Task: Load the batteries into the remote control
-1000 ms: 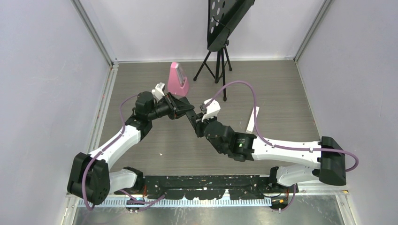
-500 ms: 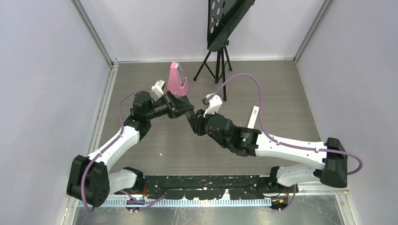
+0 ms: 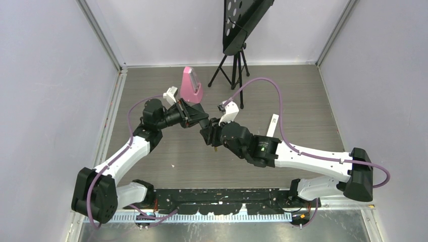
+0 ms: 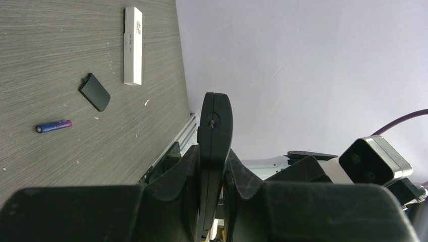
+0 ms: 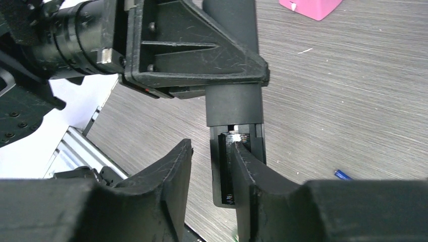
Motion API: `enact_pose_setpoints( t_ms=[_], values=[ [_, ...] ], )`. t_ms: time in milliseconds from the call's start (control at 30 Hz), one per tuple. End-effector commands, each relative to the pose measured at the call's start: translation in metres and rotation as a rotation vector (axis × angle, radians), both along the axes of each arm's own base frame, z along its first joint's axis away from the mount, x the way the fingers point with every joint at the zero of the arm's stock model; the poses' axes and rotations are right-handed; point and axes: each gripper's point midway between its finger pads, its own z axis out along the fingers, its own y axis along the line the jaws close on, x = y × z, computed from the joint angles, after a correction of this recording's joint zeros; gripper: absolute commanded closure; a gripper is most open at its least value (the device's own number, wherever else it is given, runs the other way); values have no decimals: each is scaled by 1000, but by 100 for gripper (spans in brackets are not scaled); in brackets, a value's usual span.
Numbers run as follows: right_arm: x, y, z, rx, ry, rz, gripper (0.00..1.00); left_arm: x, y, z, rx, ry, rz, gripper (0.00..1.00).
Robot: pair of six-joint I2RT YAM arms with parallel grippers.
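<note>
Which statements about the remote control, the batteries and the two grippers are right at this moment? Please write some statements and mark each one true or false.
1. The left gripper is shut on the black remote control. True.
2. The back cover is fitted on the remote control. False: the back cover lies on the table, near the white remote, and the right wrist view shows the compartment open.
3. A blue and purple battery lies on the table. True.
4. The right gripper is shut. False: its jaws stand apart, close to the open end of the remote control.
</note>
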Motion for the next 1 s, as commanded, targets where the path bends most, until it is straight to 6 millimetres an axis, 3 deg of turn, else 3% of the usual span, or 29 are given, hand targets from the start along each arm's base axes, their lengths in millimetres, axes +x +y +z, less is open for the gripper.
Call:
enact_pose_setpoints(
  t_ms=[0,133,233,333,533,700,833,967],
  values=[
    [-6,-33,-70,-253,110,-37,64,-24,-2,72,-136,-167,-73,100],
    [-4,-36,-77,-281,107,-40,66,-12,1,50,-27,-142,-7,100],
    [-6,-36,-77,-277,119,-26,62,5,17,7,202,-137,98,100],
    [-13,-38,-77,-252,159,-4,52,17,35,-38,383,-90,176,100],
    [-31,-65,-91,-288,251,-25,35,30,60,-99,590,-34,258,100],
    [-49,-82,-137,-407,371,-19,32,32,69,-115,650,-34,276,100],
    [-62,-69,-174,-479,459,24,37,30,76,-115,680,-54,292,100],
    [-59,-50,-193,-529,464,36,39,29,87,-119,732,-60,324,100]
  ],
)
